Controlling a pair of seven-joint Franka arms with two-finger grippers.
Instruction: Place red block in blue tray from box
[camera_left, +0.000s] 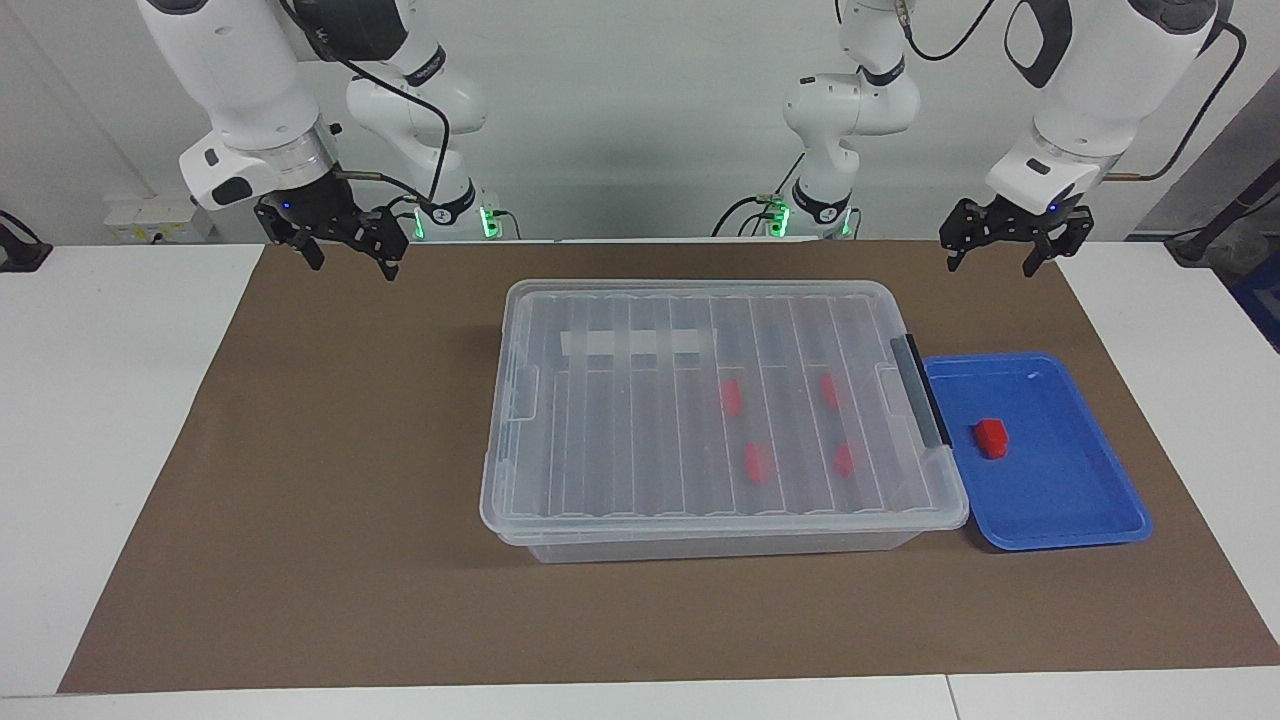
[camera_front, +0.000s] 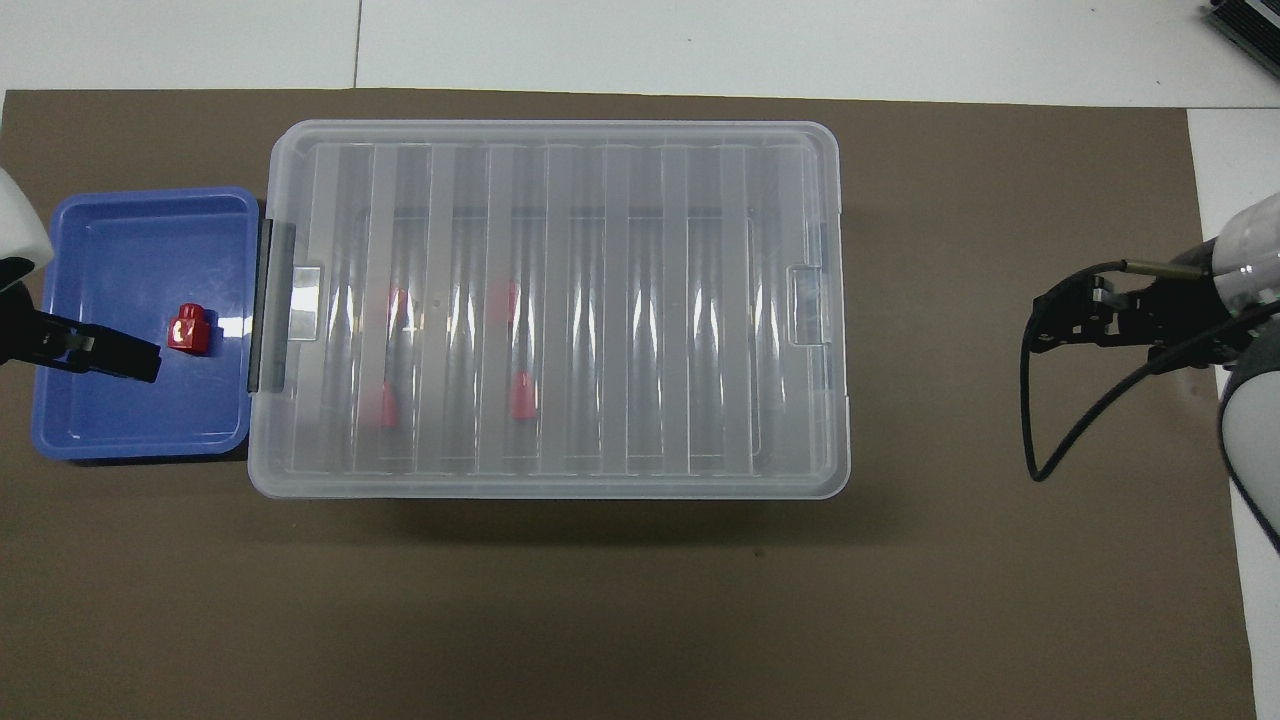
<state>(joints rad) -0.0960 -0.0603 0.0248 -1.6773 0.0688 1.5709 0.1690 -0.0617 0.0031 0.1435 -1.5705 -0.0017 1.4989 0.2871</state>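
The clear box (camera_left: 620, 440) stands in the middle of the mat with its ribbed lid shut; it also shows in the overhead view (camera_front: 700, 300). Several red blocks (camera_left: 731, 397) lie inside it, seen through the lid (camera_front: 521, 395). The blue tray (camera_left: 1060, 540) sits beside the box toward the left arm's end (camera_front: 140, 447). One red block (camera_left: 991, 438) lies in the tray (camera_front: 190, 329). My left gripper (camera_left: 1000, 258) is open and empty, raised over the tray's outer end (camera_front: 120, 358). My right gripper (camera_left: 348, 258) is open and empty, raised over the mat toward the right arm's end (camera_front: 1060, 320).
A brown mat (camera_left: 300, 500) covers most of the white table (camera_left: 100, 400). The box's black clip handle (camera_left: 925, 390) faces the tray. A pale strip (camera_left: 635, 343) of reflected light shows on the lid.
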